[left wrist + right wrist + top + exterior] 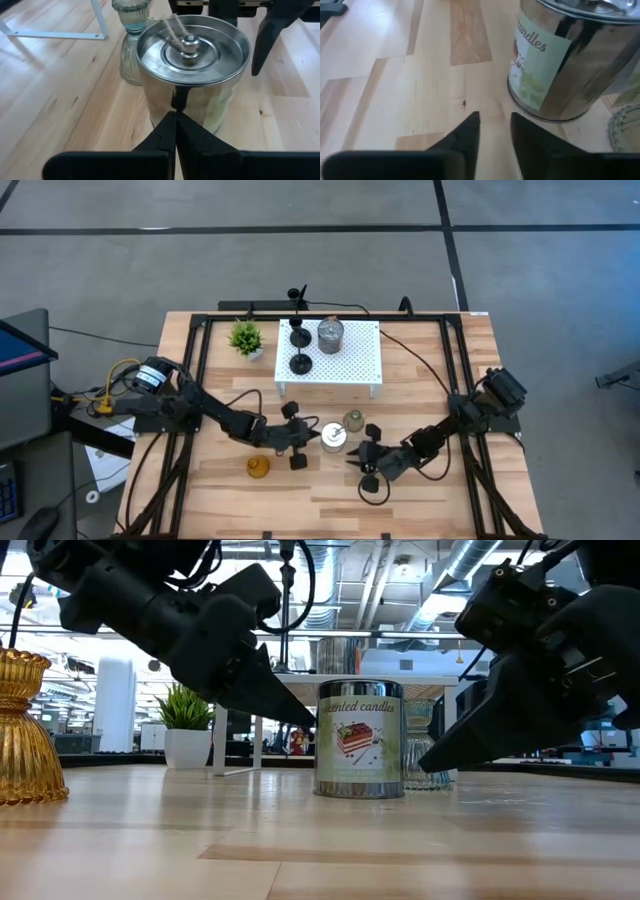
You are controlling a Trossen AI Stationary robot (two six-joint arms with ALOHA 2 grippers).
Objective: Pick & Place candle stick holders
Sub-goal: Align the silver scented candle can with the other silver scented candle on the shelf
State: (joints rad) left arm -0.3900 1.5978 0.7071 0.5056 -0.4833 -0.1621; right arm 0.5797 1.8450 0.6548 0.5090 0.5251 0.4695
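Observation:
A silver candle tin (333, 436) with a "scented candles" label (357, 738) stands upright on the wooden table. Just behind it is a greyish ribbed bell-shaped holder (353, 420). An amber holder (258, 467) stands near the front left. My left gripper (318, 437) is shut, and its tips are at the tin's left side. My right gripper (495, 120) is a little open at the tin's near right, with only bare table between its fingers. Two black candlesticks (300, 348) and a second silver tin (330, 335) stand on the white perforated stand (360, 365). My left gripper meets the tin's side wall (178, 100) with the tips of its shut fingers (175, 117), about halfway up. It comes from the table's left, slanting slightly down. The tin stands upright with its base on the table.
A small green potted plant (245, 338) sits at the back left beside the stand. The stand's legs (100, 22) are close behind the tin. Bare wood lies along the front edge and at the right.

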